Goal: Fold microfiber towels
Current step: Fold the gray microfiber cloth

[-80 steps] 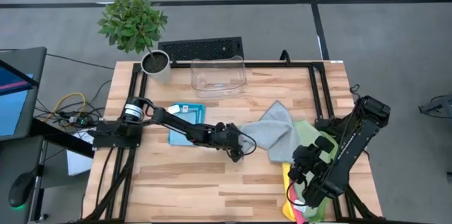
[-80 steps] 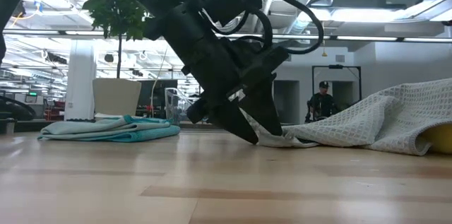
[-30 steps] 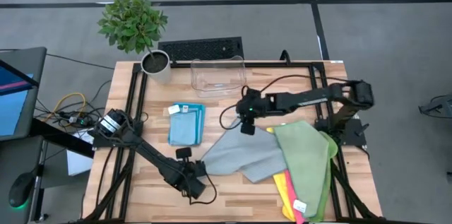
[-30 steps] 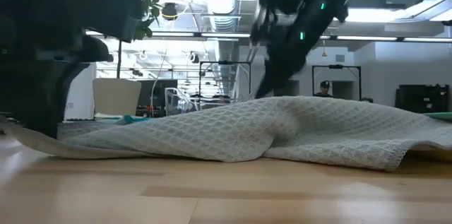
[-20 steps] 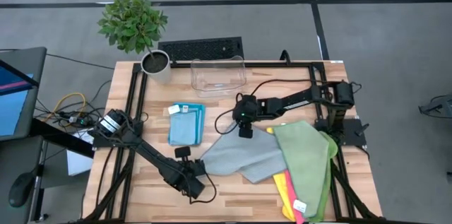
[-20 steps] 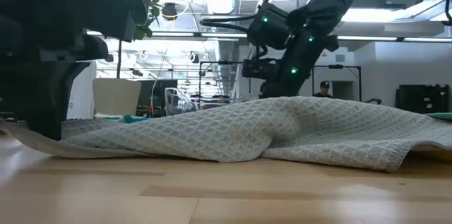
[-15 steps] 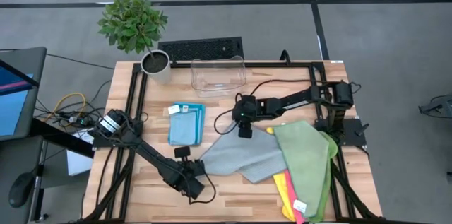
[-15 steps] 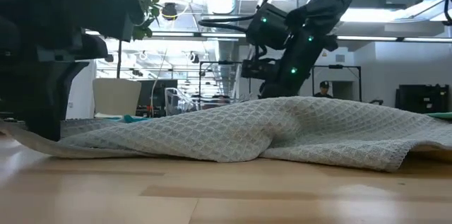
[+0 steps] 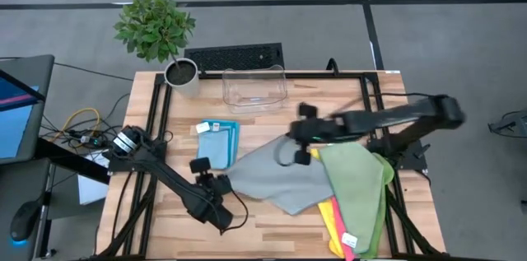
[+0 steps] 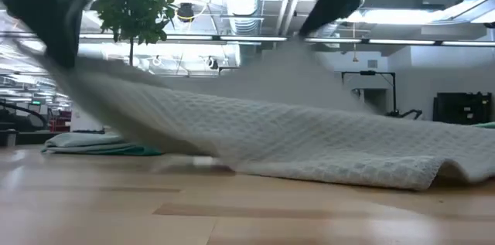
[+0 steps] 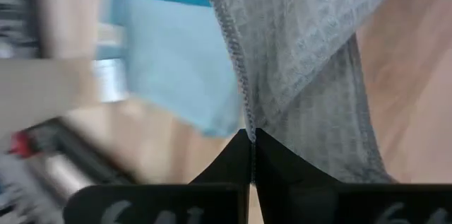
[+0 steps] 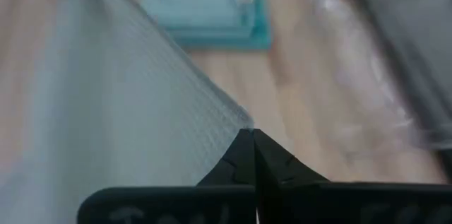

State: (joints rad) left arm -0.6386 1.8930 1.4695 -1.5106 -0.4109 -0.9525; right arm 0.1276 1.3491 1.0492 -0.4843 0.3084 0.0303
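Wooden table (image 9: 272, 100) beneath a soft, limp grey towel (image 9: 276, 180), each corner pinched in the left gripper (image 9: 221, 184) and right gripper (image 9: 303, 152).

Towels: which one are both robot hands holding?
The grey towel. The left gripper and right gripper each pinch a corner of it; the green, yellow, pink and blue ones lie untouched.

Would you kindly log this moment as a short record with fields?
Left pincer: shut on a corner of the grey towel
Right pincer: shut on another corner of it
Grey towel: held up at both corners, the rest on the table
Folded towels: blue stack beside it
Waiting towels: green, yellow, pink pile
Bin: at far edge
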